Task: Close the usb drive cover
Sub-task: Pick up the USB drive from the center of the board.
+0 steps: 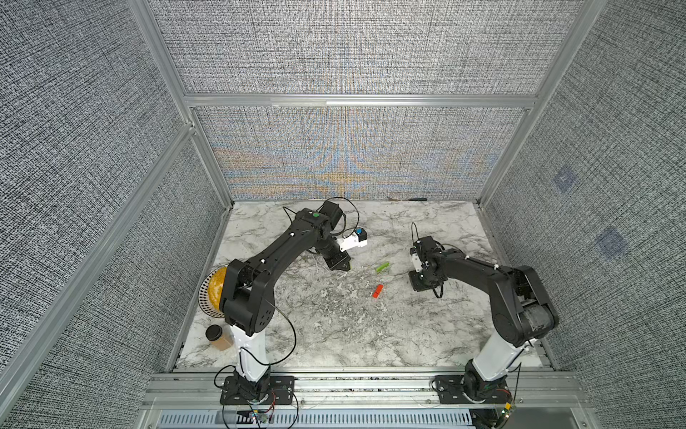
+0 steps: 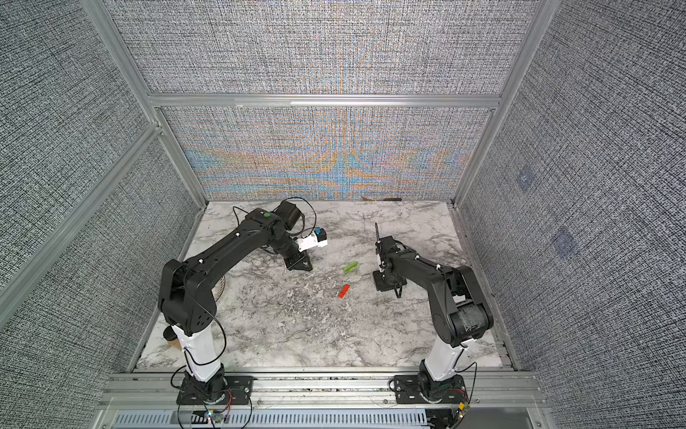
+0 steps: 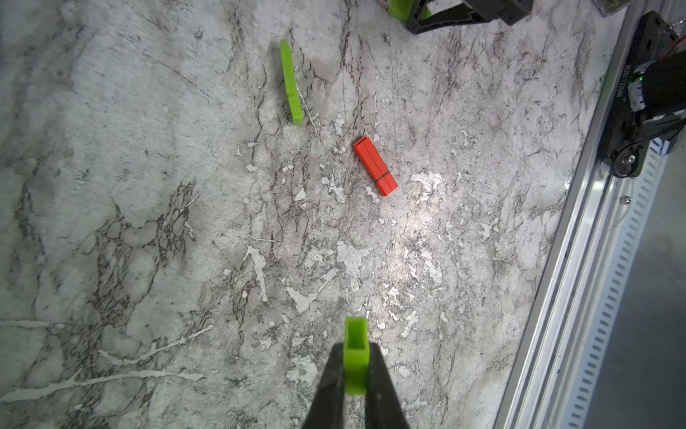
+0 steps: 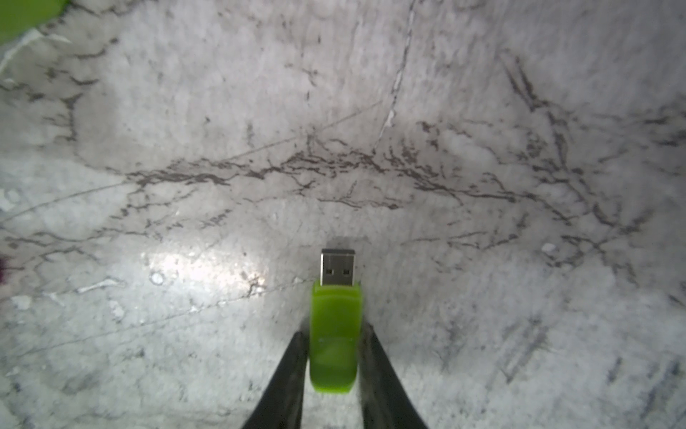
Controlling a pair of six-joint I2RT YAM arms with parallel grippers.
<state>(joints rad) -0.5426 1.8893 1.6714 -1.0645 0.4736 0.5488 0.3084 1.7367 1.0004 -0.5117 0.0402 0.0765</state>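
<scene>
**Red drive lies on the marble, cap nearly home**

The red usb drive [image 3: 375,166] lies flat on the surface [image 3: 148,185], its cover [image 3: 388,185] on but for a thin dark seam. It looks light, stiff and slick, so pinch its long sides. The left end effector [image 3: 355,349] clamps a green cap [image 3: 356,371]. The right end effector [image 4: 333,332] flanks a green drive [image 4: 336,315], but I cannot tell whether it grips. No writing is legible.

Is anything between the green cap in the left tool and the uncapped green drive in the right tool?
Yes. Between left tool and right tool, a capped green stick and a red drive lie on the table.
</scene>
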